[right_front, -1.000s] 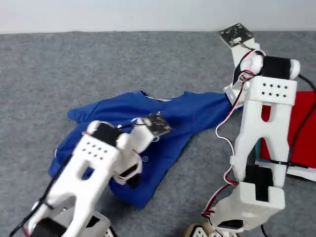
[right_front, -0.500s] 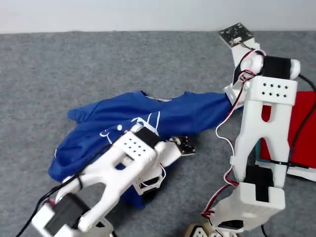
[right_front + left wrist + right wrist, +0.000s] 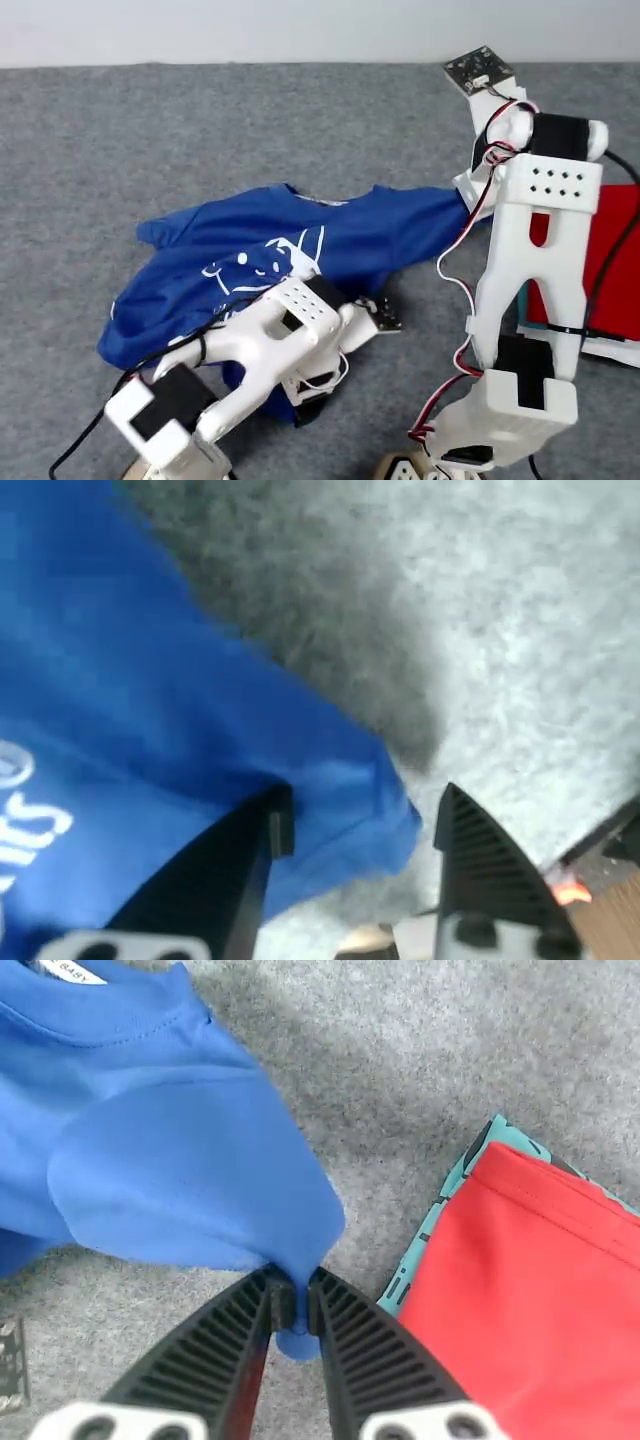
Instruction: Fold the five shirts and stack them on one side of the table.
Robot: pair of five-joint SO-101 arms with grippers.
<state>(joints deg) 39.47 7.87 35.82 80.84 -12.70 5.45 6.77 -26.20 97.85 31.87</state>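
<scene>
shirt (image 3: 150, 1160) pinched in right jaws, left jaws apart

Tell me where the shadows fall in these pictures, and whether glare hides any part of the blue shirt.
High view: even light, no glare on the blue shirt. Left wrist view: a dark shadow on the grey mat beside the shirt's edge, the mat beyond it brightly lit. Right wrist view: a soft shadow on the mat beside the sleeve, no glare.

A grey felt surface (image 3: 200, 130) carries a crumpled blue fabric shirt (image 3: 240, 250) centre-left. At the right edge, a folded red shirt (image 3: 622, 255) lies over a teal cloth (image 3: 437, 1222).
</scene>
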